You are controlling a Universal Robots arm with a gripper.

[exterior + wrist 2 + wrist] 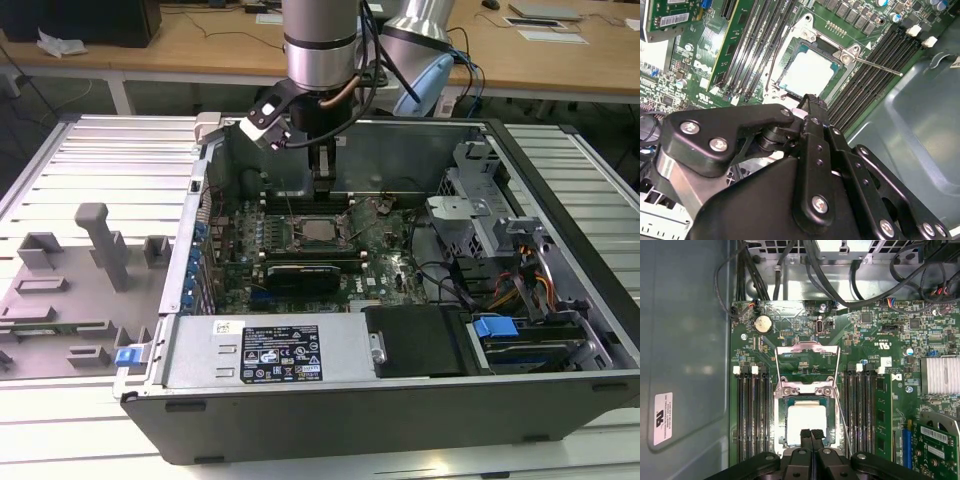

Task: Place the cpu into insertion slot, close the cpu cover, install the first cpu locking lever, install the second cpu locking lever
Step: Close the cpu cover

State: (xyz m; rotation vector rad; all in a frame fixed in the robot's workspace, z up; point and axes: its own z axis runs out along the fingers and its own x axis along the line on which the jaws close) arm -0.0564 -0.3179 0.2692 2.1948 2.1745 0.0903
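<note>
- Already found the cpu point(807, 422) lying flat inside the insertion slot point(783, 426), so judged the first step done.
- Saw the cpu cover point(807, 347) tipped up off the cpu, hinged open; judged closing not yet done.
- Noted a thin locking lever point(875, 65) standing free beside the insertion slot; counted both levers as left to do.
- Found the gripper point(811, 433) poised over one edge of the cpu, fingertips point(805, 435) pressed together with nothing between them; could not tell whether touching the cpu.
- Made out the open computer case point(400, 410) on a slatted metal table point(90, 150), grey fixtures point(100, 245) at the exterior view's left, wooden desks point(200, 45) behind.
</note>
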